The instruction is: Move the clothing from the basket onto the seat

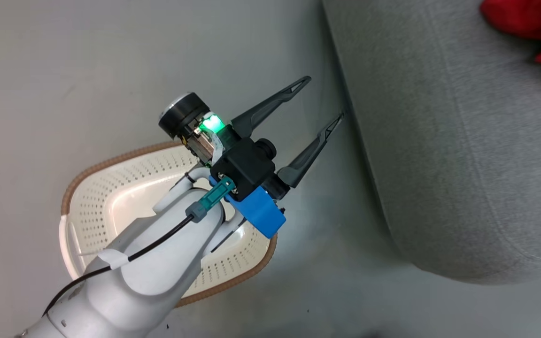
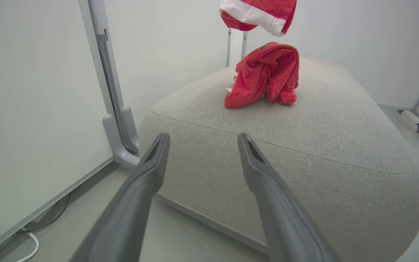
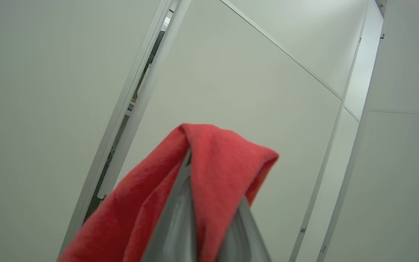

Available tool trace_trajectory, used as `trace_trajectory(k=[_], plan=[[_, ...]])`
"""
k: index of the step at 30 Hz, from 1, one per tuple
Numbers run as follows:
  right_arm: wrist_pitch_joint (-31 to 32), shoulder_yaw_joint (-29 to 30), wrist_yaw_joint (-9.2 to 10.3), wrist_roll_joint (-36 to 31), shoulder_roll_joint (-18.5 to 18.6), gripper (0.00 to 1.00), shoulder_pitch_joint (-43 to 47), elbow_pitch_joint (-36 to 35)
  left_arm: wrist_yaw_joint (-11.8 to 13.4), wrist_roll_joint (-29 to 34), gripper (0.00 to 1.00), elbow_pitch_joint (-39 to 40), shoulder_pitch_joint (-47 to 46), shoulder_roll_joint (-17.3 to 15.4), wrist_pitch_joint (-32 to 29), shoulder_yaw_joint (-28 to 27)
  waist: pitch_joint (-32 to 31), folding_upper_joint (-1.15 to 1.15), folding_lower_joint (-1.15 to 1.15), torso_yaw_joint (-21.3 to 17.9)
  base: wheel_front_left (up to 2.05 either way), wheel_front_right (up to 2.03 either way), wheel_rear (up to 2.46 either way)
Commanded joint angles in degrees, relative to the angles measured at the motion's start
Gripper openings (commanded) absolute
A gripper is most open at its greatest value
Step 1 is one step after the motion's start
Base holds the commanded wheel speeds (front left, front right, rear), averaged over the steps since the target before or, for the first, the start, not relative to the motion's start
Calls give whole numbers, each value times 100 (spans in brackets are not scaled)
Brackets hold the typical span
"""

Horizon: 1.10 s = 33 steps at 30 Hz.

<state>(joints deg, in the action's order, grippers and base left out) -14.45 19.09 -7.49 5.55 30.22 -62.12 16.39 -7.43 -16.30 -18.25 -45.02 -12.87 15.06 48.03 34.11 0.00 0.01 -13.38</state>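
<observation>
Left jaws were spread and empty, pointing at the grey sofa (image 1: 439,150), laundry basket (image 1: 93,206) stood on the floor near the sofa's corner, right jaws were pressed together, pinching a red garment (image 3: 227,163), a second red garment (image 2: 264,74) lay heaped on the sofa top.

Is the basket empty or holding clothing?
Empty as far as visible: the basket shows bare perforated walls and floor; the left arm hides part.
</observation>
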Motion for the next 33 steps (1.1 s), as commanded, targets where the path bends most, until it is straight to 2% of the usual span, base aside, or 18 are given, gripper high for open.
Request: trace_trajectory(k=[1,6,14,17,23,24,25,26,29,33], plan=[[21,91,-1,27,148,0,-120,151,-5,28,100,43,-132,-38,16,-2,293,0,-1,153,0,0,0],[28,85,-1,44,307,0,-117,847,-5,58,100,80,-242,-142,16,16,569,0,-1,153,0,0,0],[-30,311,-1,-248,-215,0,254,1940,-5,53,100,105,-382,-192,17,138,820,0,-1,227,0,0,0],[27,560,-1,-299,-381,0,381,2592,-5,26,100,111,-418,-193,17,173,850,0,-1,271,0,0,0],[-17,729,-1,-414,-454,0,423,3187,-5,-6,100,83,-386,-197,17,167,797,0,-1,294,0,0,0],[-35,756,-1,-419,-465,6,432,3204,-4,-9,100,73,-359,-197,17,154,763,0,-1,288,0,0,0],[-38,770,-1,-429,-485,94,454,3216,2,-7,100,66,-328,-190,17,143,723,0,-1,284,0,0,0],[-49,769,-1,-450,-521,100,494,3234,9,-6,100,58,-294,-186,17,126,664,0,-1,274,0,0,0],[-79,728,-1,-459,-577,100,623,3188,27,-20,100,45,-190,-152,17,80,459,0,-1,248,0,0,0],[-75,757,-1,-370,-687,100,1143,2741,62,-31,100,56,-9,-73,17,-27,98,0,-1,230,0,0,0]])
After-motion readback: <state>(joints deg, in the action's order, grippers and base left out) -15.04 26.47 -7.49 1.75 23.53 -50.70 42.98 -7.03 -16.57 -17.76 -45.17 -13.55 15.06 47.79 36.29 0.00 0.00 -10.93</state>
